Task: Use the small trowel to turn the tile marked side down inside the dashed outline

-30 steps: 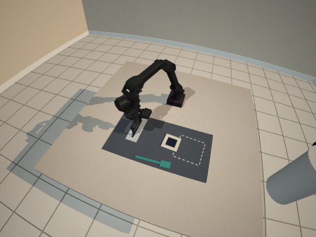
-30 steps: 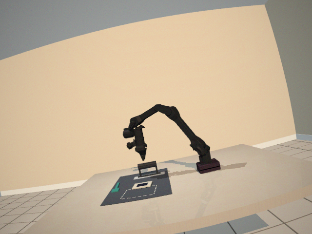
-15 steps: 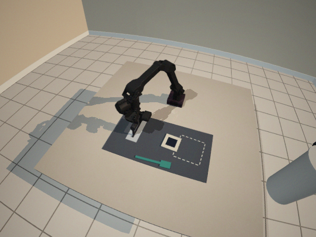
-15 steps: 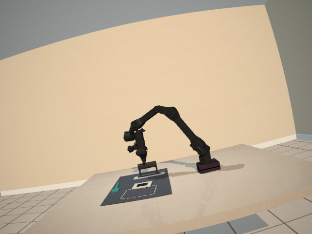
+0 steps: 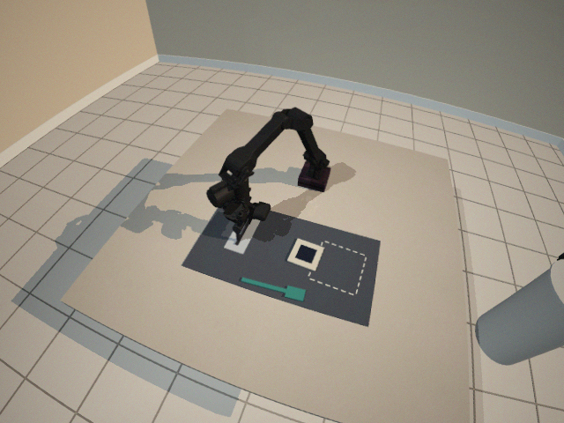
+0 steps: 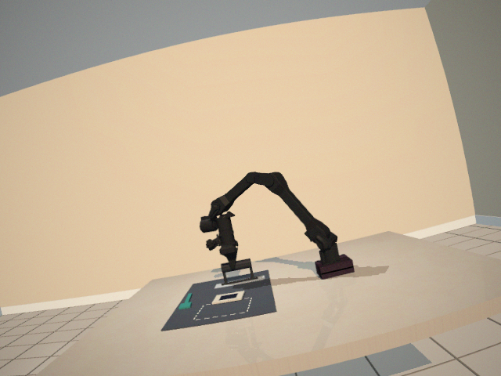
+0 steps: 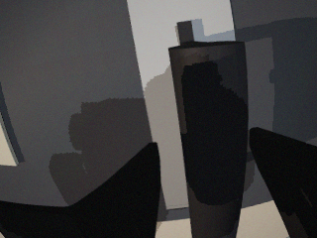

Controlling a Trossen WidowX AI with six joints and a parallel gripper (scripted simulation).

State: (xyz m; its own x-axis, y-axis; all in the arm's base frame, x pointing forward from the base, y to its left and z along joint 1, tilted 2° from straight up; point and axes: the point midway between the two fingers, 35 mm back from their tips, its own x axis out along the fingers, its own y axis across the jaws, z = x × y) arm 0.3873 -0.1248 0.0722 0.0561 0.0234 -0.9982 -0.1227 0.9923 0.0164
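Observation:
The trowel (image 5: 236, 248) (image 6: 243, 264) (image 7: 215, 124) has a pale flat blade and a raised dark handle. It lies blade down on the dark mat (image 5: 345, 309) (image 6: 182, 322). My gripper (image 6: 232, 265) (image 7: 205, 143) points down at the handle. Its fingers stand open on either side of it, with a gap still visible at the left finger in the wrist view. The tile (image 5: 305, 254) (image 6: 228, 297) (image 7: 6, 146) is cream with a dark square facing up. It lies flat across the left edge of the dashed outline (image 5: 355, 293) in the top view, mostly outside it.
A flat teal spatula-shaped tool (image 5: 296, 293) (image 6: 185, 303) lies on the mat, along one long edge. The arm's dark red base (image 5: 314, 178) (image 6: 335, 268) stands on the beige table (image 5: 410, 227) (image 6: 404, 267). A blue-grey cylinder (image 5: 519, 318) is beyond the table's right edge in the top view.

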